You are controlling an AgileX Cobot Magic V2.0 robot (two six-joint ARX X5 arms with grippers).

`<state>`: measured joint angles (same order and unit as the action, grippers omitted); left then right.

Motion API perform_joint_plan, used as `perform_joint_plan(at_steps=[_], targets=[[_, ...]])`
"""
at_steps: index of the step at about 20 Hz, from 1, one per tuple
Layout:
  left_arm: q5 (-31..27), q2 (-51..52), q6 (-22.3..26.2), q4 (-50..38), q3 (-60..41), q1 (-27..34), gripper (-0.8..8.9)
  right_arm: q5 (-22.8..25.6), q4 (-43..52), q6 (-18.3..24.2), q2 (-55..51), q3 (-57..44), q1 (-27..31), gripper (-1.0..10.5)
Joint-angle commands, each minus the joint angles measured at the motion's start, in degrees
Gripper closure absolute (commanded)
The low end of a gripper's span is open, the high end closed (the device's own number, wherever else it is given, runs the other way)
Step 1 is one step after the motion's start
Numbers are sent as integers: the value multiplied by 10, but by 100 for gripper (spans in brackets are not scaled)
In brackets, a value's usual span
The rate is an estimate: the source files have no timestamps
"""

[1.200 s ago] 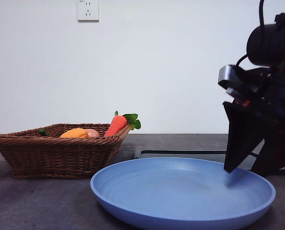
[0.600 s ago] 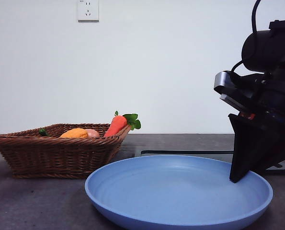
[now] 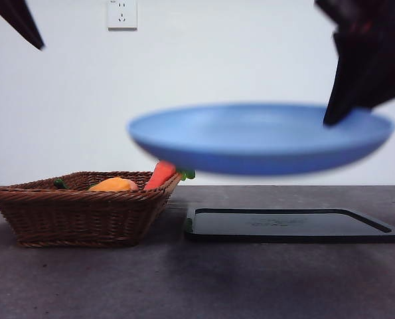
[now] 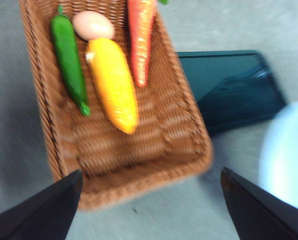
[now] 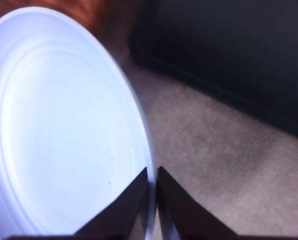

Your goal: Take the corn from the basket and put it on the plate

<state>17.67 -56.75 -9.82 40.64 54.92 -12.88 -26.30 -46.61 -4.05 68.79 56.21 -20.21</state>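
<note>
Your right gripper [image 5: 152, 187] pinches the plate [image 3: 260, 138] by its rim, holding it in the air above the table in front of the black tray [image 3: 293, 224]. Your left gripper [image 4: 149, 200], jaws spread wide, hovers over the basket [image 4: 154, 155], where the corn [image 4: 113, 84] lies between carrot [image 4: 140, 37] and green pepper [image 4: 68, 60].

My left gripper [image 4: 149, 200] hangs above the basket [image 4: 189, 150] with jaws wide, and I see open air down to the corn [image 4: 113, 85]. A pepper [image 4: 68, 60] and a carrot [image 4: 140, 40] crowd it on either side. The lifted plate [image 3: 260, 136] hangs over the table in front of the tray [image 3: 293, 226], beside the basket, blocking that side.
</note>
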Motion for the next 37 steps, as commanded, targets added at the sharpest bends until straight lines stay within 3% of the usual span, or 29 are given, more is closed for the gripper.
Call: perform_joint_plan(at_steps=[1, 6, 10, 14, 22, 29, 33, 37], targets=[[-47, -67, 2, -13, 47, -30, 385, 9, -23, 2, -27, 31, -2, 944], [-95, -216, 10, -18, 134, -82, 385, 54, -70, 1, -95, 68, -1, 944], [-130, -337, 11, -17, 193, -111, 385, 59, -84, -5, -146, 77, 13, 944], [-151, -431, -45, -43, 216, -120, 385, 58, -95, -4, -170, 77, 22, 944], [-165, -484, -132, -126, 216, -136, 384, 56, -96, 7, -173, 77, 22, 944], [-180, -517, -152, -132, 216, -138, 388, 54, -96, 20, -172, 77, 22, 944], [-179, -517, -164, -124, 216, -138, 612, 55, -96, 22, -172, 76, 22, 944], [-179, -514, -165, -114, 216, -137, 647, 56, -94, 22, -172, 76, 22, 944]])
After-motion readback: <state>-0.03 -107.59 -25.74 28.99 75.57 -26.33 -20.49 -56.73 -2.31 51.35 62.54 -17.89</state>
